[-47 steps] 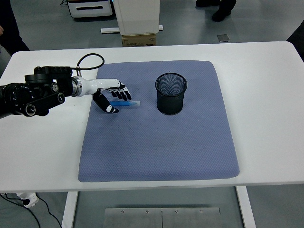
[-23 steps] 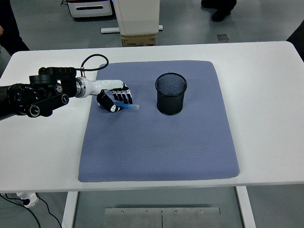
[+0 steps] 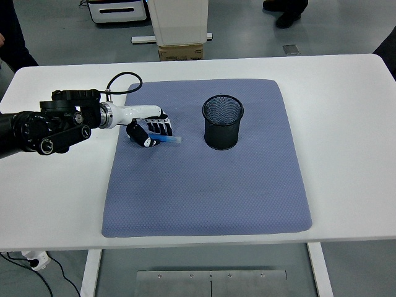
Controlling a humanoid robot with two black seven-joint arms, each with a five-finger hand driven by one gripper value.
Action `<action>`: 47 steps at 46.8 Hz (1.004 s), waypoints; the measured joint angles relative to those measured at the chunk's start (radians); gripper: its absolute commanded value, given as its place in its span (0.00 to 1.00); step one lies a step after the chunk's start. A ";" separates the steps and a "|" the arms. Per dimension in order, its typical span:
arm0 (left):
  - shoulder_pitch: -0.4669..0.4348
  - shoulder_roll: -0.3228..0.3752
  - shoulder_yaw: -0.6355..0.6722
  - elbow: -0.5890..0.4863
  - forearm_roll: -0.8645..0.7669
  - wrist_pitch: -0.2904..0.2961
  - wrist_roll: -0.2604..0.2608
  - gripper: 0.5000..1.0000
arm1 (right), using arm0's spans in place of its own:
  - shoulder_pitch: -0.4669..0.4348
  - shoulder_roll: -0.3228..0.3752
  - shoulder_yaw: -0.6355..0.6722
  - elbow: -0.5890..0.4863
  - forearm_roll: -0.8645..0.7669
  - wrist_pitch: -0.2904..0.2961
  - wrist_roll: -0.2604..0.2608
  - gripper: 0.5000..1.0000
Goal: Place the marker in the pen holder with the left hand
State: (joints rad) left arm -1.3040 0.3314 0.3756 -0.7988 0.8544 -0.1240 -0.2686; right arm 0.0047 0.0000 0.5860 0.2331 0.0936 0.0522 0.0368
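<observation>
A blue marker [image 3: 171, 140] lies on the blue-grey mat [image 3: 210, 185], its right end sticking out from under my left hand [image 3: 151, 132]. The hand's fingers are curled down over the marker and the thumb presses in from the near side, so it grips the marker just above the mat. A black mesh pen holder [image 3: 223, 121] stands upright on the mat, a short way to the right of the hand. My left arm comes in from the left edge over the white table [image 3: 55, 198]. The right arm is out of view.
A black cable [image 3: 120, 80] loops above the left wrist. Beyond the table's far edge stand a white pedestal with a cardboard box [image 3: 180, 51] and a person's shoes [image 3: 286, 7].
The left hand's fingers have closed from spread to curled around the marker, and the hand has shifted slightly right. The marker's visible part has shortened.
</observation>
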 measured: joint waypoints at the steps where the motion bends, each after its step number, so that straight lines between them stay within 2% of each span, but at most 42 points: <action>1: 0.000 0.000 0.000 0.000 0.000 0.000 0.000 0.13 | 0.000 0.000 0.000 0.000 0.000 0.000 0.000 1.00; 5: -0.001 -0.003 0.000 0.001 0.000 0.000 0.000 0.10 | 0.000 0.000 0.000 0.000 0.000 0.000 0.000 1.00; 12: -0.001 -0.007 0.001 0.000 0.000 0.000 0.000 0.00 | 0.000 0.000 0.000 0.000 0.000 0.000 0.000 1.00; 47: -0.010 -0.002 -0.003 -0.001 -0.020 -0.002 -0.001 0.00 | 0.000 0.000 0.000 0.000 0.000 0.000 0.000 1.00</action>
State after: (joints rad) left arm -1.3140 0.3294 0.3723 -0.7994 0.8346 -0.1265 -0.2699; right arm 0.0046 0.0000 0.5860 0.2332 0.0936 0.0522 0.0368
